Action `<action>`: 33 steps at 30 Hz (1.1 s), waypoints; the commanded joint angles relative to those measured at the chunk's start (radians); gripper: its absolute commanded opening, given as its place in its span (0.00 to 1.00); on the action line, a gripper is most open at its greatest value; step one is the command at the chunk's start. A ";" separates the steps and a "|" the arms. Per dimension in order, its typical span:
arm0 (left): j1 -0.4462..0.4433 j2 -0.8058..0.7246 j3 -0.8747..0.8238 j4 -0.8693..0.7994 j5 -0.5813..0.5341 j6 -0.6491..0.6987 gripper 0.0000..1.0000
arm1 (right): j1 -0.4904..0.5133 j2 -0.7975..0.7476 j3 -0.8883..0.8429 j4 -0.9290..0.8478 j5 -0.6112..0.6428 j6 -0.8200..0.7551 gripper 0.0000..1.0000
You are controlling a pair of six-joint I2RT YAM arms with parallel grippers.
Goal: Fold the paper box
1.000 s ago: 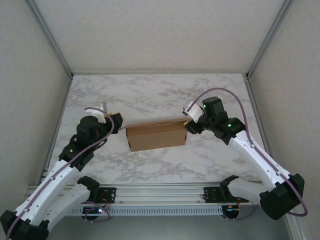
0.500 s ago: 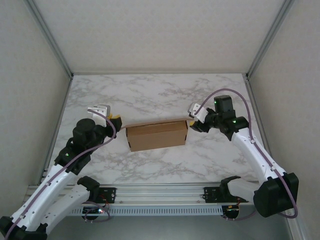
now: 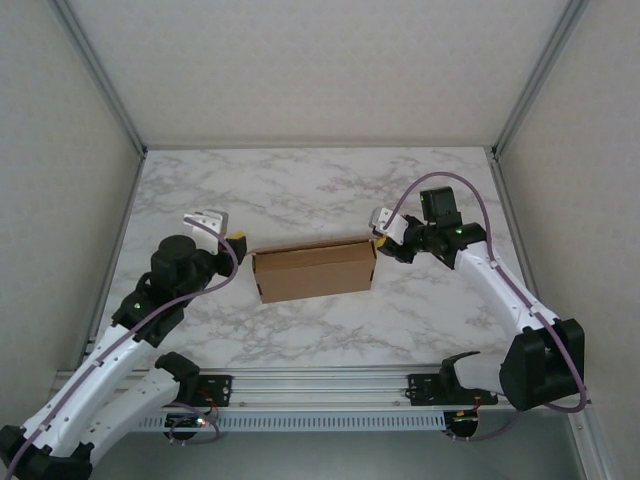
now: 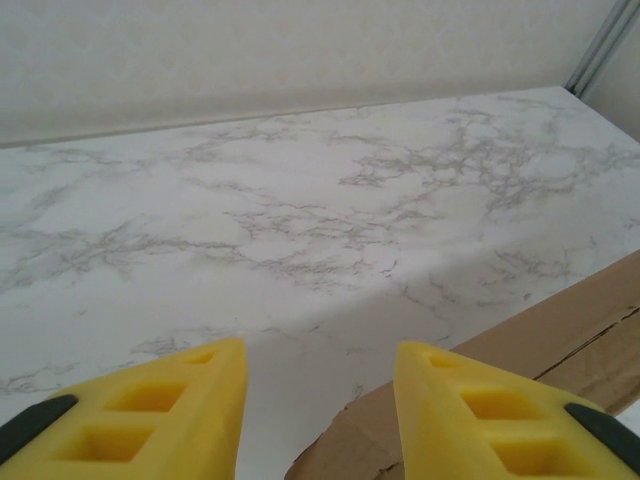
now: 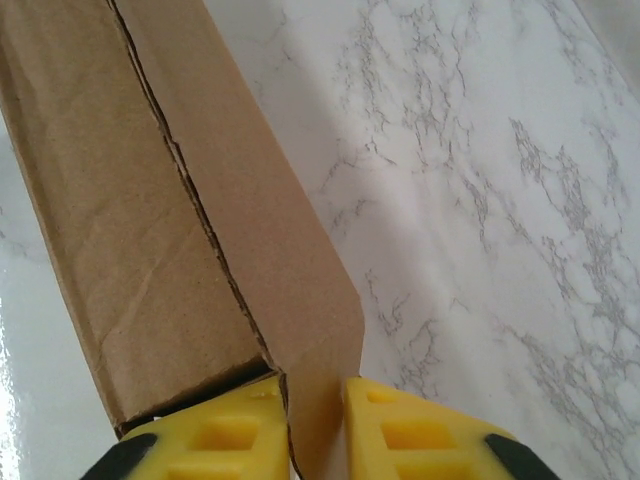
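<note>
**Left pincer stays part open, lid settles**

On the left, the left pincer [image 3: 232,241] has moved slightly closer to the box's end. It hangs with its yellow fingers [image 4: 170,420] spread and nothing between them, the cardboard corner just beside it. The paper box [image 3: 314,270] sits in the middle of the marble surface [image 3: 300,190]. Its lid edge, which reached leftward a second ago, still sticks out a little. On the right, the right pincer [image 5: 315,412] has just been closing on the end flap [image 5: 300,300], which likely awaits tucking.

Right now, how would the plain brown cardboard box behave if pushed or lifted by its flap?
The plain brown cardboard box probably slides easily: smooth marble-patterned table. The thin flap in the right gripper would likely bend.
</note>
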 commanded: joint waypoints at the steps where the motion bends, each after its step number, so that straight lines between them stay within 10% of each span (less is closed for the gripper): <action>1: -0.013 0.006 0.039 -0.001 -0.020 0.021 0.43 | -0.006 -0.011 0.027 -0.011 -0.029 0.009 0.18; 33: -0.013 0.005 0.035 0.009 0.027 -0.052 0.43 | 0.003 -0.056 -0.019 0.011 -0.017 0.024 0.23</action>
